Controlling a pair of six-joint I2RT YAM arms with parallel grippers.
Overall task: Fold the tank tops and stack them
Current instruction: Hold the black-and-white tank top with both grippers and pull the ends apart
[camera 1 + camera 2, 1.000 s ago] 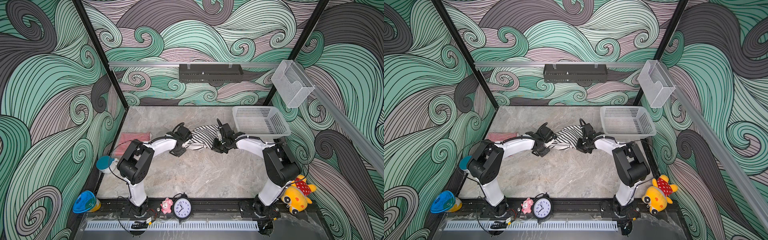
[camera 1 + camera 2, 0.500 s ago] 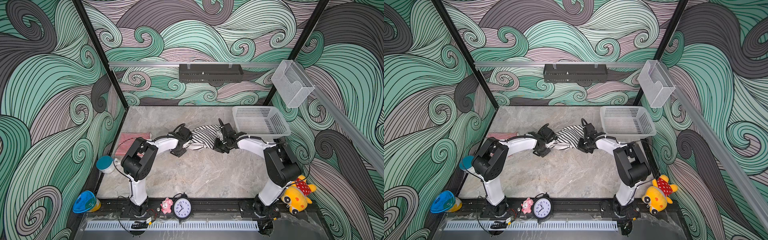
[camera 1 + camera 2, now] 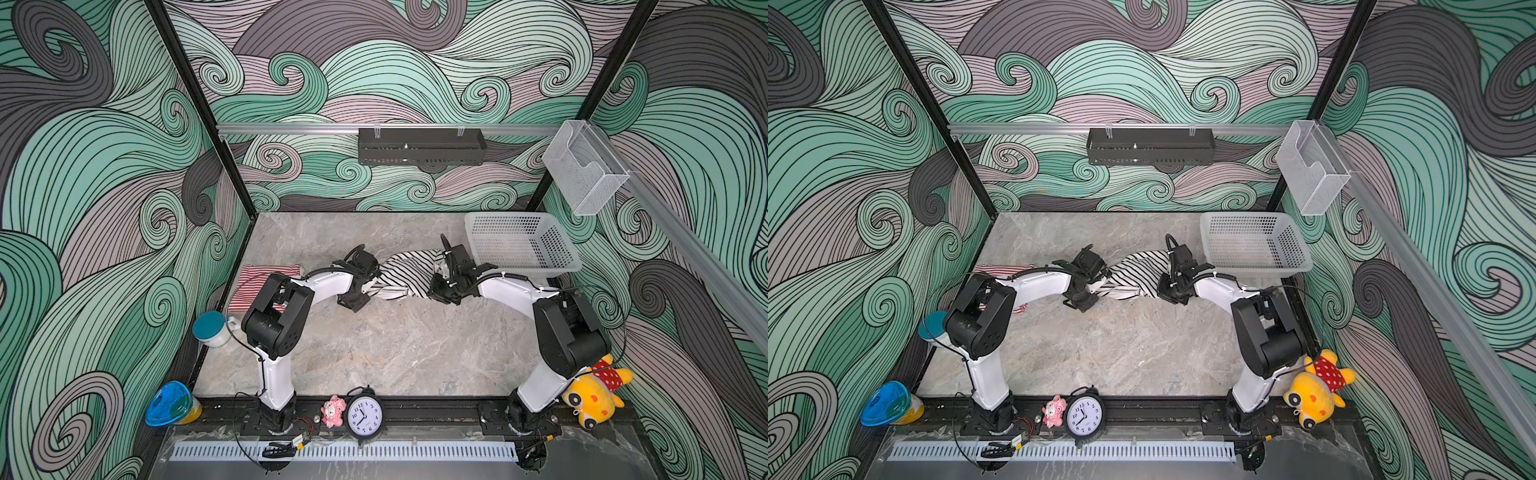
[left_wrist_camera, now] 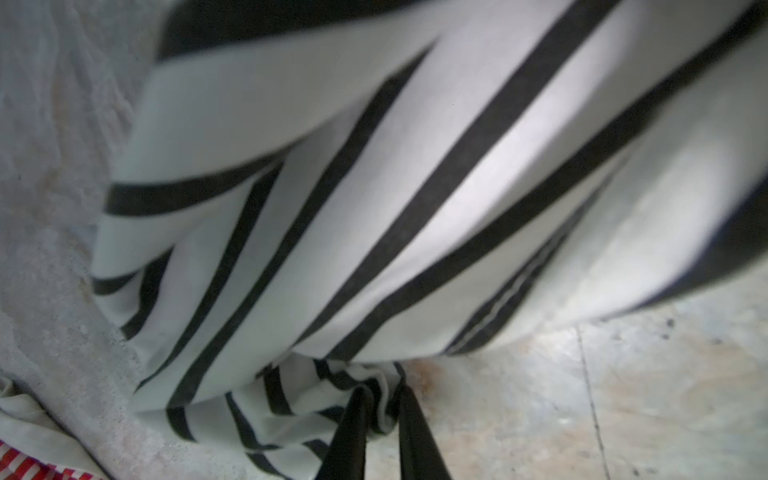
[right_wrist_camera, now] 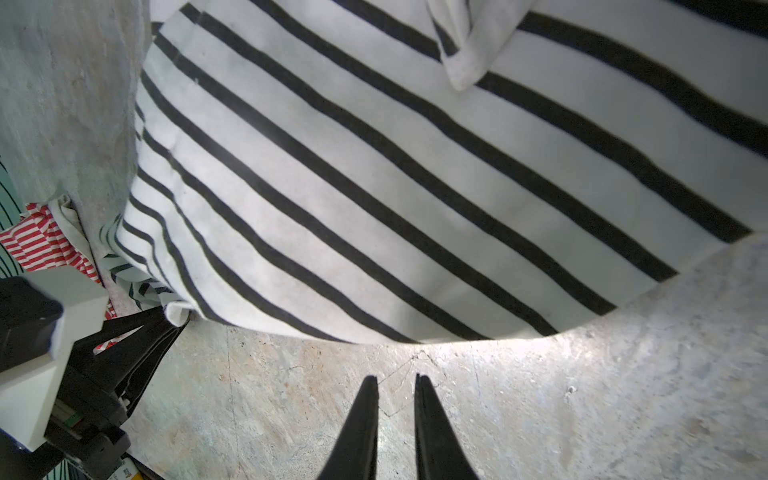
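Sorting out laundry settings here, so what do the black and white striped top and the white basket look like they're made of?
Striped top: soft matte fabric, probably a cotton knit; it drapes and bunches in folds.
Basket: stiff white plastic by the look; thin walls with even rows of holes.
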